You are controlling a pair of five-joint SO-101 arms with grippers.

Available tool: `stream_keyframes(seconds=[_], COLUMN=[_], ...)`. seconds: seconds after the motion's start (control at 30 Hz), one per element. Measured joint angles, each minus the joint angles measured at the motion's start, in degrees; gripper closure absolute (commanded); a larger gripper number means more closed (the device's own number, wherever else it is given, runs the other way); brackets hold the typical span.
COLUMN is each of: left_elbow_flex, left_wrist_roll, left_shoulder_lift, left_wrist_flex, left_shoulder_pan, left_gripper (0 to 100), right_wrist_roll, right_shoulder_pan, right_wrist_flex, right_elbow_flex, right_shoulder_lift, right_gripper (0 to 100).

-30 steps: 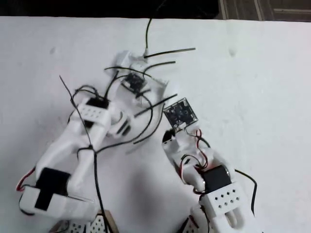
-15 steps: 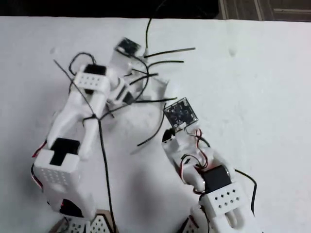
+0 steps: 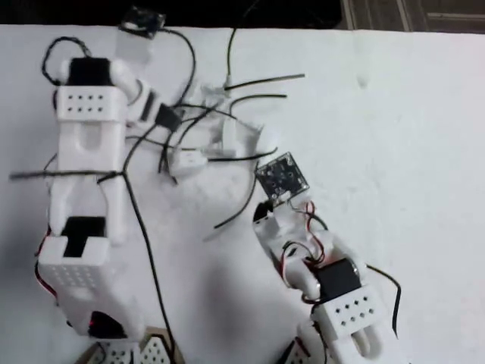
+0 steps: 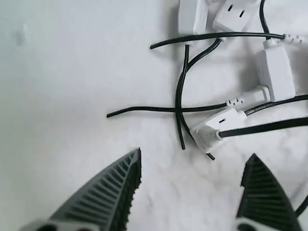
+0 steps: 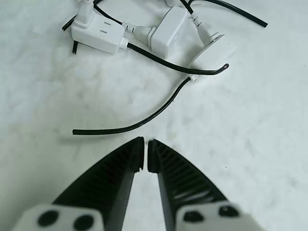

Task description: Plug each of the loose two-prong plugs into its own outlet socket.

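Observation:
A tangle of white plugs, sockets and black cords lies mid-table around a white block (image 3: 231,136). In the left wrist view, a white two-prong plug (image 4: 215,130) on a black cord lies just ahead of my open, empty left gripper (image 4: 192,168). Beyond it are the white block (image 4: 278,72) and a socket (image 4: 236,12) showing two slots. My right gripper (image 5: 145,155) is shut on nothing and hovers over bare table. Ahead of it lie a two-slot socket (image 5: 98,33), the block (image 5: 168,29) and a plug (image 5: 211,45).
A loose black cord (image 5: 139,120) curves across the table just in front of the right gripper. The left arm (image 3: 87,136) stretches along the table's left side toward its far edge (image 3: 341,29). The right arm (image 3: 303,243) stands at the near right.
The left arm has swung from over the tangle up and to the far left. Cords and a socket shifted with it. The right arm has not moved.

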Motion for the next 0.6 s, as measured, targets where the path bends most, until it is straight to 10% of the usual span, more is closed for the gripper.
stream_keyframes(seconds=[0.6], left_elbow_flex=[4.22], left_wrist_roll=[3.43], left_shoulder_lift=[-18.90], left_wrist_flex=[8.44], left_shoulder_pan=[0.26], left_gripper=[98], right_wrist_roll=[0.00], right_shoulder_pan=[0.00], right_wrist_flex=[0.00], right_elbow_flex=[0.00], right_shoulder_lift=[0.00], right_gripper=[98.1])
